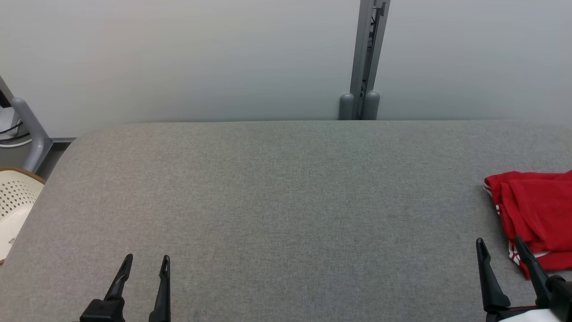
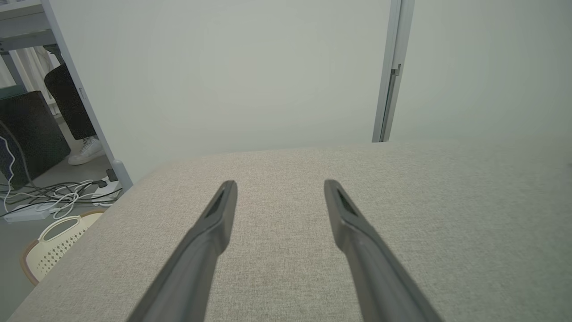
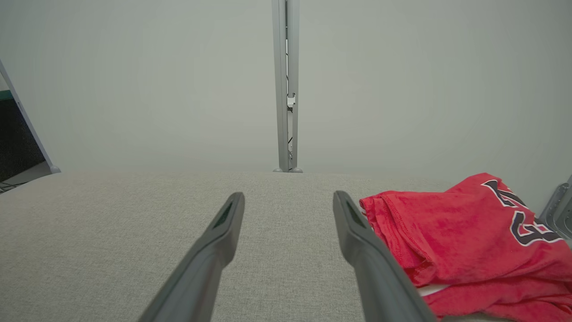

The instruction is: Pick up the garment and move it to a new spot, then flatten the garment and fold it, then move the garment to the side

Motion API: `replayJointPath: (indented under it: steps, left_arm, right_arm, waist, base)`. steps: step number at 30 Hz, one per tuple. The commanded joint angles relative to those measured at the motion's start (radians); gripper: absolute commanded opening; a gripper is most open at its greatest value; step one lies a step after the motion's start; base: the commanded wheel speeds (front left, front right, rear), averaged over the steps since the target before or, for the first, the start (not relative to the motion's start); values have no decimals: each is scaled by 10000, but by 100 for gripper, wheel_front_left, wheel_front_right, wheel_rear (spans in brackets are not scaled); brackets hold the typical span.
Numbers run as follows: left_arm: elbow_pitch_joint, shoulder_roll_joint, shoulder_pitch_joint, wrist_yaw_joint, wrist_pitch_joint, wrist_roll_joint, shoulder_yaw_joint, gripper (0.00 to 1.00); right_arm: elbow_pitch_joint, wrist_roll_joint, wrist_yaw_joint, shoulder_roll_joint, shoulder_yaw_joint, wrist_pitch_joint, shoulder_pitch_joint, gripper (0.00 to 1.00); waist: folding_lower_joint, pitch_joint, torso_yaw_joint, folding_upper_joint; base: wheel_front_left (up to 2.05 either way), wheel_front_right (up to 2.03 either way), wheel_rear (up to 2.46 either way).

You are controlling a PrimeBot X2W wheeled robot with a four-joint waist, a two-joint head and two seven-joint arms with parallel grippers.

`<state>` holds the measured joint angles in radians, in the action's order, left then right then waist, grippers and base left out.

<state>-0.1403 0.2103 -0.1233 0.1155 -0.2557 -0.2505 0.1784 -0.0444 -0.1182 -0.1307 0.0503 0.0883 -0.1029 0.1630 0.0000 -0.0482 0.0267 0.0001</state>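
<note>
The garment is a red jersey with white trim and dark lettering, lying folded at the right edge of the grey table. In the right wrist view the garment lies just right of my fingers. My right gripper stands open at the lower right, its right finger overlapping the garment's near-left corner in the head view, nothing between the fingers. My right gripper shows bare table between its fingers. My left gripper is open over bare table at the lower left. In its own wrist view the left gripper is empty too.
A cream perforated basket sits on the floor off the table's left edge. A grey post rises behind the far edge against a pale wall. Cables and a power strip lie on the floor at left, where a person's shoe stands.
</note>
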Motion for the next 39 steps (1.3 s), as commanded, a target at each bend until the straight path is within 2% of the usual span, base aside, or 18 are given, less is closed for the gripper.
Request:
replayJointPath:
  steps: [1,15,16,20,39]
  left_arm:
    - [-12,58,75,19,-12,-83,-6,100]
    - [-140,115,230,47,-42,-112,83,100]
    - [-158,34,53,7,-6,-69,82,0]
    - [-473,-166,-125,-18,27,-157,151,0]
    - [-619,-501,518,-624,921,-3479,-607,0]
  right_arm:
    - [-33,1,-1,20,17,21,52,100]
    - [-134,-85,-1,18,1,51,76,100]
    - [-41,-53,0,-6,-13,10,15,0]
    - [320,-152,0,-129,-49,19,108,0]
    - [941,-3862,0,-29,-47,492,-605,0]
  waist:
    - [0,-1,-6,-1]
    - [0,89,15,-1]
    - [0,90,14,-1]
    - [0,95,11,-1]
    - [0,158,-32,-1]
  base:
    - [0,0,0]
    - [0,0,0]
    - [0,0,0]
    - [0,0,0]
    - [0,0,0]
